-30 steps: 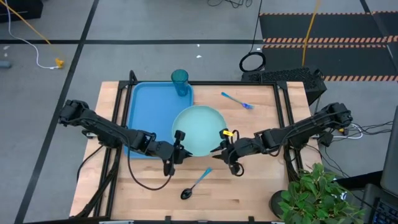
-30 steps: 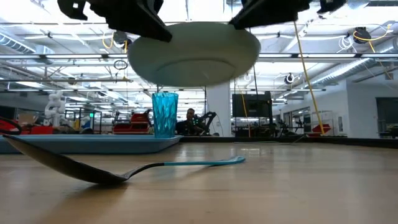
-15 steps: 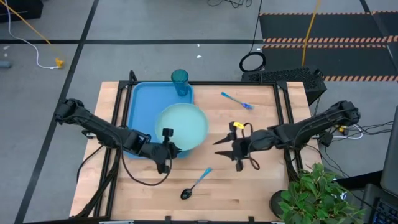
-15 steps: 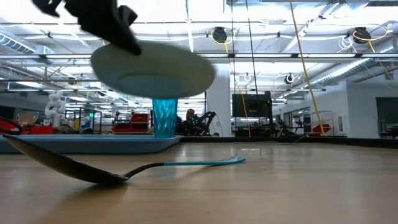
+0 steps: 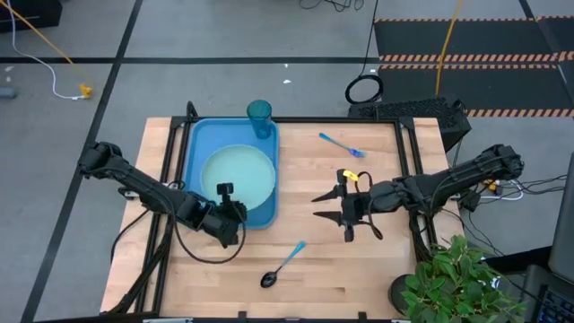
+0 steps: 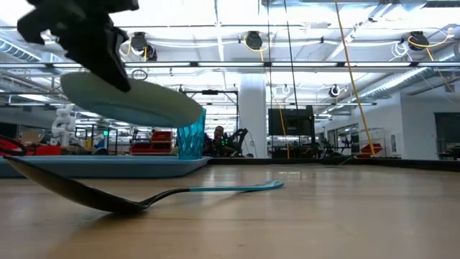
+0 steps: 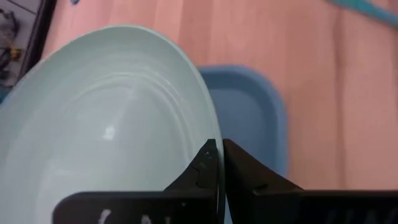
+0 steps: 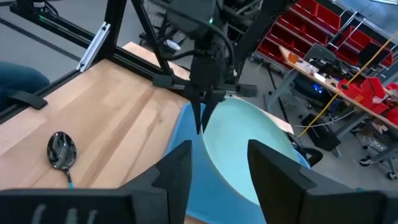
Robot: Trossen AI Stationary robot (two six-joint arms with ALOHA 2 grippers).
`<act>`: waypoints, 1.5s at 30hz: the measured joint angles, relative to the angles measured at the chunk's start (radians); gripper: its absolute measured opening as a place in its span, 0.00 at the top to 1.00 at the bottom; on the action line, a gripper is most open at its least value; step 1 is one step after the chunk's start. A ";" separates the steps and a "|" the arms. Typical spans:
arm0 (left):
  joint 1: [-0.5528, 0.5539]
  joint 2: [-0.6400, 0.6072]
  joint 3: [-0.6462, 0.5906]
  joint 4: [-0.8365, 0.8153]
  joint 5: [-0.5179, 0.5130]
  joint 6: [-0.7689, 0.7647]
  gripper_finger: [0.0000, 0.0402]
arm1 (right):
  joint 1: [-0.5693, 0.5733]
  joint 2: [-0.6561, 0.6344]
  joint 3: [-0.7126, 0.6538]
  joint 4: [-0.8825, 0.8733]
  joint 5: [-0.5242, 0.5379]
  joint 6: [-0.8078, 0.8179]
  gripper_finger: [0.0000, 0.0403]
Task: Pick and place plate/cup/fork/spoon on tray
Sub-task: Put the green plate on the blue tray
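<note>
The pale green plate (image 5: 238,173) hangs tilted above the blue tray (image 5: 199,135), with my left gripper (image 5: 228,205) shut on its near rim. In the low view the plate (image 6: 133,104) slopes down toward the picture's right. The teal cup (image 5: 259,117) stands at the tray's far right corner. My right gripper (image 5: 329,215) is open and holds nothing, off to the right of the tray and pointing toward the plate. The fork (image 5: 342,145) lies on the wood at the far right. The spoon (image 5: 282,266) lies near the front edge. My left gripper pinches the plate's rim (image 7: 210,134) on its near side between its two fingers (image 7: 205,168), one above the rim and one below. The fingers come from the near left, slanting down. The plate is lifted clear of the tray and sits tilted.
Bare wood lies between the tray and the right arm. A potted plant (image 5: 457,278) stands at the near right corner. In the right wrist view the spoon's black bowl (image 8: 62,149) rests on the wood near the left arm.
My right gripper has let go of the plate's right rim, opened, and drawn back up and toward the table's right edge. My left gripper has carried the plate toward the table's left, over the tray, rolling its wrist. The plate has gone from level to tilted and a little lower.
</note>
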 joint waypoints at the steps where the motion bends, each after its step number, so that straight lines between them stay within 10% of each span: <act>1: 0.000 0.000 -0.013 0.000 -0.010 -0.002 0.98 | 0.000 0.000 0.000 0.000 0.000 0.000 0.64; 24: 0.319 0.000 -0.332 0.355 0.032 0.105 0.97 | 0.000 0.000 0.000 -0.061 0.000 0.080 0.64; 45: 0.412 0.006 -0.346 0.486 0.140 0.192 0.97 | 0.016 0.000 0.000 -0.065 -0.001 0.177 0.64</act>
